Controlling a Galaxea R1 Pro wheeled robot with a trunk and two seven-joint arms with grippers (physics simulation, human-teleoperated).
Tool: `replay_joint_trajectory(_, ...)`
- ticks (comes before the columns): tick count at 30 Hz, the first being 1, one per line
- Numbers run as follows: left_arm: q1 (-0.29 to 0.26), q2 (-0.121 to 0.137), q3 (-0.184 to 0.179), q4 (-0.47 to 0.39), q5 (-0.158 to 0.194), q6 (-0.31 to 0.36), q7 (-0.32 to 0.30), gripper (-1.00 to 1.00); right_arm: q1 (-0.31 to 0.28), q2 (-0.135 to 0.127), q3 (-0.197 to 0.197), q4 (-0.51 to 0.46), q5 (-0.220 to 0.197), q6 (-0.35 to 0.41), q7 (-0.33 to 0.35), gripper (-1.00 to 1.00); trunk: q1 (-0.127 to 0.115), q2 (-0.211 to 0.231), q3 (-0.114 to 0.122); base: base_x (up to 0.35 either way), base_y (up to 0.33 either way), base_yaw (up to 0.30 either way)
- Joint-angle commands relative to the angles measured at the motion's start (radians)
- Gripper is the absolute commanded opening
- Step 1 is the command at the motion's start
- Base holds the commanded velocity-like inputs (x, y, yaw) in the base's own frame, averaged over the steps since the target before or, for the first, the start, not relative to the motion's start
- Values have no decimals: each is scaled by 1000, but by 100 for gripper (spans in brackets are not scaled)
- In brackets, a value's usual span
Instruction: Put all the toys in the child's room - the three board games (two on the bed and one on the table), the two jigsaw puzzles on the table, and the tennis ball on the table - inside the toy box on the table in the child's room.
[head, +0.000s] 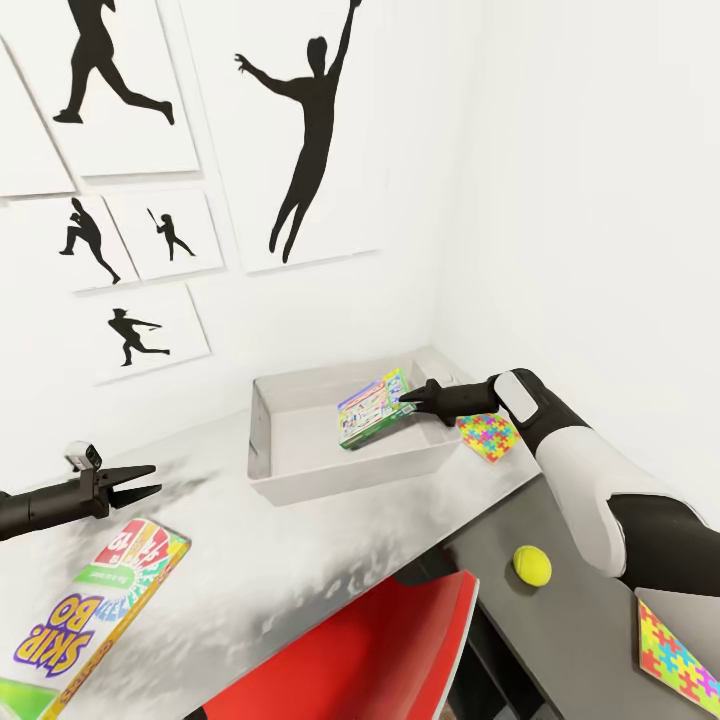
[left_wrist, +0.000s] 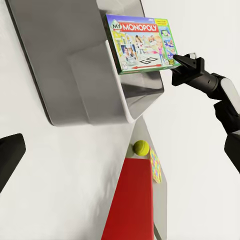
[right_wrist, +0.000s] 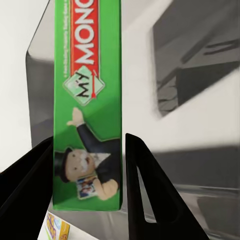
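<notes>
Red chair seat (head: 380, 650) at bottom centre of the head view, pushed against the edge of the light-grey surface (head: 300, 560). At lower left, lying flat on that surface, a board game (head: 90, 620) printed "SKIP BO" in purple and yellow. Just above it, left tool (head: 135, 482) hovering with fingers spread, holding nothing. At mid-frame, toy box (head: 290, 480) standing near the room's white corner. Inside its right end, tilted, a green board game box (head: 372, 408) reading "MY MONOPOLY", "GO" legible on the pictured board, gripped at one edge by the right tool (head: 412, 398). Just right of the toy box, one jigsaw puzzle (head: 488, 435) flat on the surface. On the lower dark-grey section (head: 570, 620), at lower right, tennis ball (head: 532, 565) and second jigsaw puzzle (head: 680, 660), apart. On the wall at upper left, black sports silhouette pictures (head: 300, 130).
</notes>
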Motion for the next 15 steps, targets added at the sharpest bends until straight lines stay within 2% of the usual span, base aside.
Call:
replay_joint_trajectory(1, -1, 0, 0, 0, 0, 11, -4, 100, -1, 0, 0, 0, 8, 2, 10, -100, 0, -1, -1, 0, 0, 0)
replay_joint_trajectory(15, -1, 0, 0, 0, -1, 11, -4, 100, -1, 1, 0, -1, 8, 2, 9, -100, 0, -1, -1, 0, 0, 0)
